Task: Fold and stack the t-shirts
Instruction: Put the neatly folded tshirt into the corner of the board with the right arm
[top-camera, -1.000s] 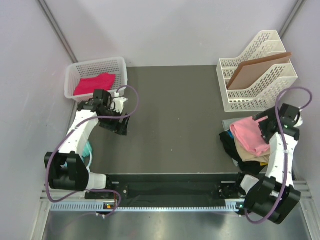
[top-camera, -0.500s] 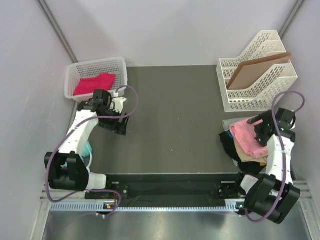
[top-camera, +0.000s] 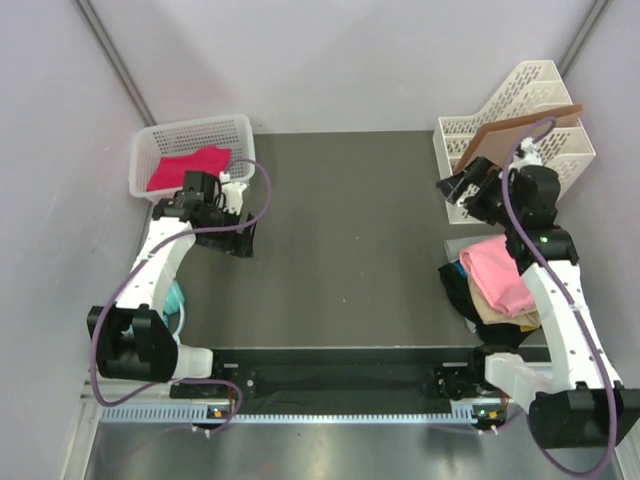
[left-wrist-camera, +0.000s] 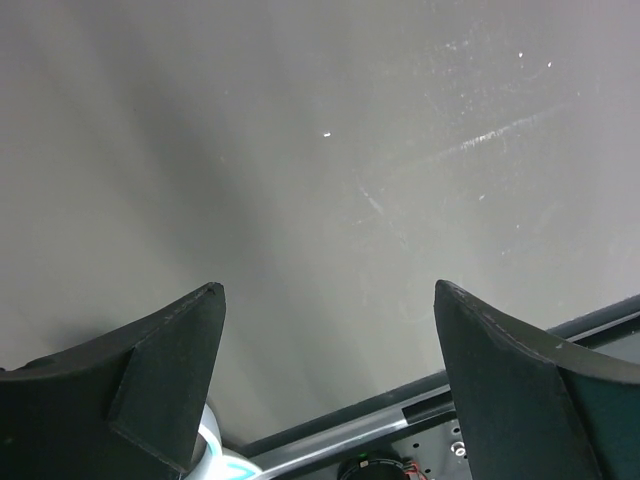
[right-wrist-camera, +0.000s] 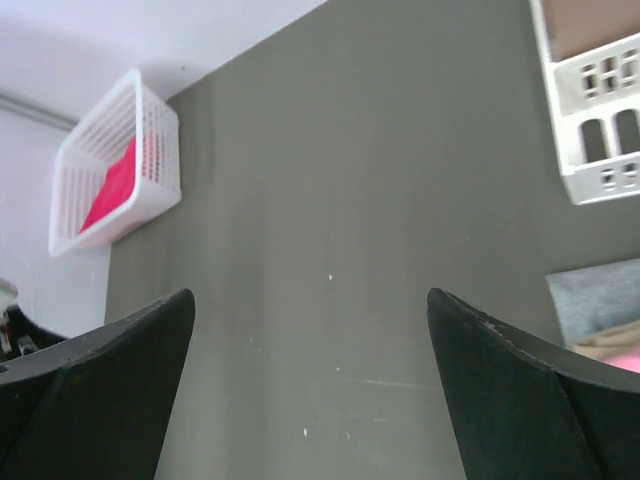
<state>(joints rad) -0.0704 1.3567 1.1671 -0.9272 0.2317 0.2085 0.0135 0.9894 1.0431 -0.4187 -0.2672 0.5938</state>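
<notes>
A pile of t-shirts lies at the right edge of the mat: a salmon pink shirt (top-camera: 497, 270) on top, over a tan one (top-camera: 507, 312), a black one (top-camera: 460, 295) and a sliver of blue (top-camera: 455, 268). A magenta-pink shirt (top-camera: 188, 166) lies in the white basket (top-camera: 240, 130) at the back left and also shows in the right wrist view (right-wrist-camera: 108, 185). My right gripper (top-camera: 453, 188) (right-wrist-camera: 310, 300) is open and empty, raised above the mat in front of the file rack, behind the pile. My left gripper (top-camera: 240, 240) (left-wrist-camera: 325, 295) is open and empty over bare mat beside the basket.
A white file rack (top-camera: 520, 160) (right-wrist-camera: 600, 150) stands at the back right and holds a stiff brown board (top-camera: 505, 140). The dark mat (top-camera: 350, 230) fills the middle. Purple walls close in on both sides. The arm bases and a rail run along the near edge.
My right arm has lifted off the shirt pile and swung back and left, empty, to in front of the file rack. The left arm has barely moved.
</notes>
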